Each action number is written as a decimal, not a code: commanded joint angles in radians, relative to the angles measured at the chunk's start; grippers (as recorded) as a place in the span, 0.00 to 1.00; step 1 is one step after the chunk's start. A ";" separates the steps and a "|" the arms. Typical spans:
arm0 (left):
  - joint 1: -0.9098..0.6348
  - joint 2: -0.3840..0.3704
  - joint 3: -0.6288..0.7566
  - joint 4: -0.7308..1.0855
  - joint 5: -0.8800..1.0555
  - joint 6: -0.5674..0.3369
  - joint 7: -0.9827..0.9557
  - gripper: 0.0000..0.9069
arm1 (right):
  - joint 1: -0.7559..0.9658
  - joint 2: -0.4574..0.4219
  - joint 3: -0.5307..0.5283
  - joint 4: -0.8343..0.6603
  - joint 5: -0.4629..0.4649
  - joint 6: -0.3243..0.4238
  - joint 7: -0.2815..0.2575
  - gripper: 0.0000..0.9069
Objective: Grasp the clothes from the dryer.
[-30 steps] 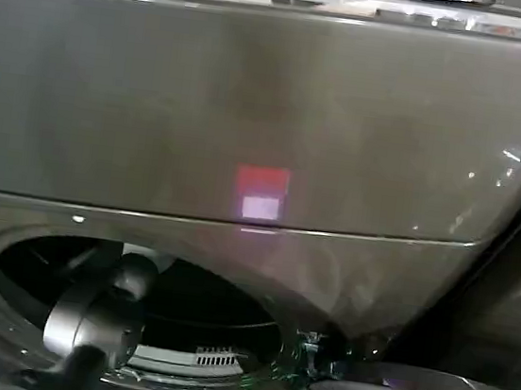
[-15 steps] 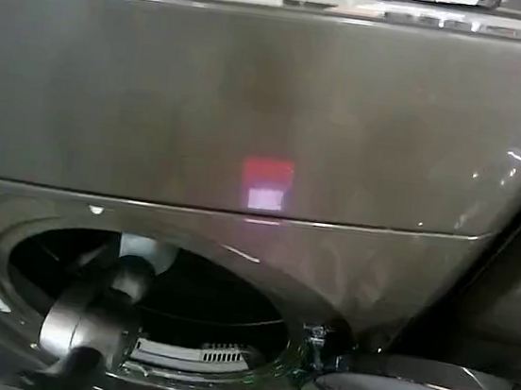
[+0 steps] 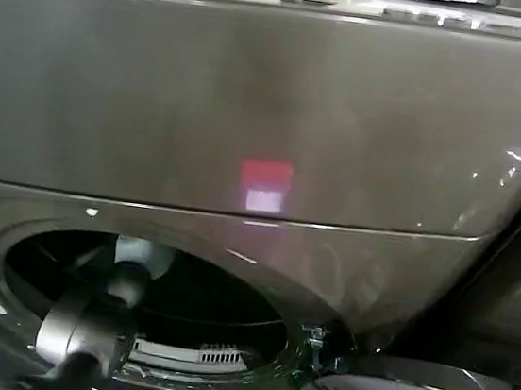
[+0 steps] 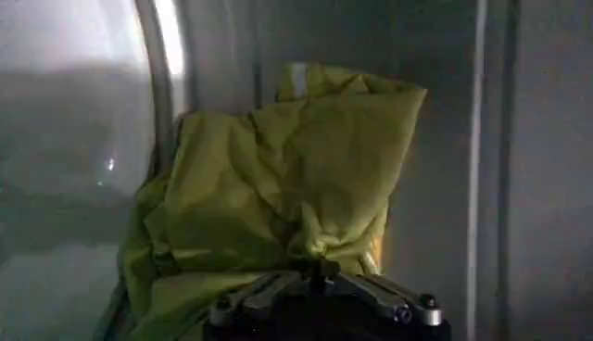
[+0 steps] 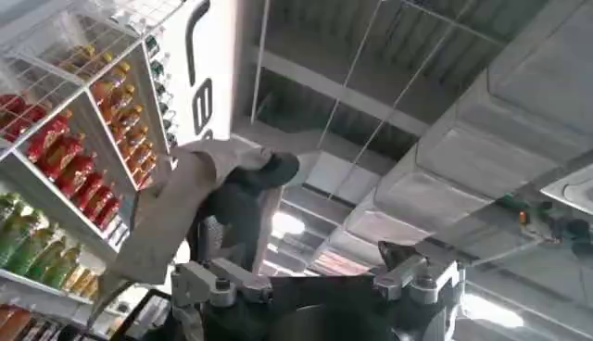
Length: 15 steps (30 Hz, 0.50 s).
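Overall light: dim in head and left wrist views, brighter in right wrist view.
Glare: pink-and-white square reflection on the glossy dark grey dryer front panel (image 3: 271, 111); white streak along its top edge.
Drum opening: the round dark dryer drum opening (image 3: 209, 303) nearly black, interior lost in shadow.
Cloth: crumpled yellow-green fabric garment (image 4: 278, 185) lit from the front, folds shadowed; bright strip behind it.
Focus: soft throughout; near gripper hardware blurred.
Right wrist view: backlit by ceiling lamps, grey-beige and black robot body part against the ceiling.

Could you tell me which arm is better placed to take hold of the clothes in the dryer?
Left. The left gripper is inside the grey dryer drum, at the crumpled yellow-green cloth; the right gripper points toward ceiling beams.
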 commanded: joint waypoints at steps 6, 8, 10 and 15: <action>0.127 -0.042 -0.010 -0.318 -0.623 0.170 -0.561 0.00 | 0.006 0.023 -0.007 0.016 0.002 0.022 -0.017 1.00; 0.143 -0.049 -0.024 -0.364 -0.714 0.210 -0.619 0.00 | 0.010 0.022 -0.010 0.022 0.001 0.021 -0.019 1.00; 0.173 -0.050 -0.028 -0.433 -0.788 0.231 -0.674 0.00 | 0.011 0.022 -0.012 0.026 0.001 0.021 -0.021 1.00; 0.236 -0.057 -0.025 -0.522 -0.844 0.219 -0.786 0.00 | 0.011 0.020 -0.010 0.027 0.001 0.022 -0.024 1.00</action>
